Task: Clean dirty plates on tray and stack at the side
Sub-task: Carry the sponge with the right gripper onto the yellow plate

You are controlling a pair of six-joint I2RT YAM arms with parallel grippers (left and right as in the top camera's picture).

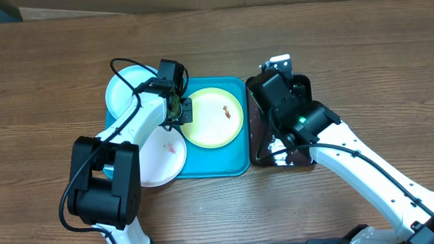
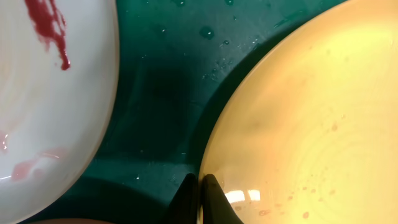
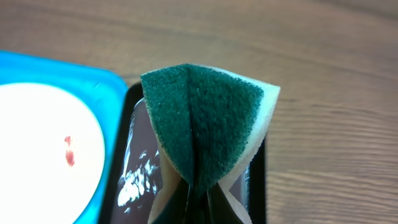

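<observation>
The turquoise tray (image 1: 211, 162) holds the yellow-green-rimmed plate (image 1: 212, 118), which has a small reddish stain. My left gripper (image 1: 185, 112) is at that plate's left edge. In the left wrist view its jaws (image 2: 200, 190) are shut on the rim of the yellow-green plate (image 2: 311, 112). The white/pinkish plate (image 1: 160, 156), with red stains, lies over the tray's front edge and also shows in the left wrist view (image 2: 43, 93). The light-blue-rimmed plate (image 1: 123, 93) lies at the far left. My right gripper (image 3: 199, 202) is shut on a folded green sponge (image 3: 205, 124).
The glossy black tray (image 1: 258, 146) sits right of the turquoise tray, under my right gripper (image 1: 277, 68). It shows wet in the right wrist view (image 3: 134, 168). Bare wooden table (image 1: 359, 59) lies all around. Water drops dot the turquoise tray (image 2: 161, 81).
</observation>
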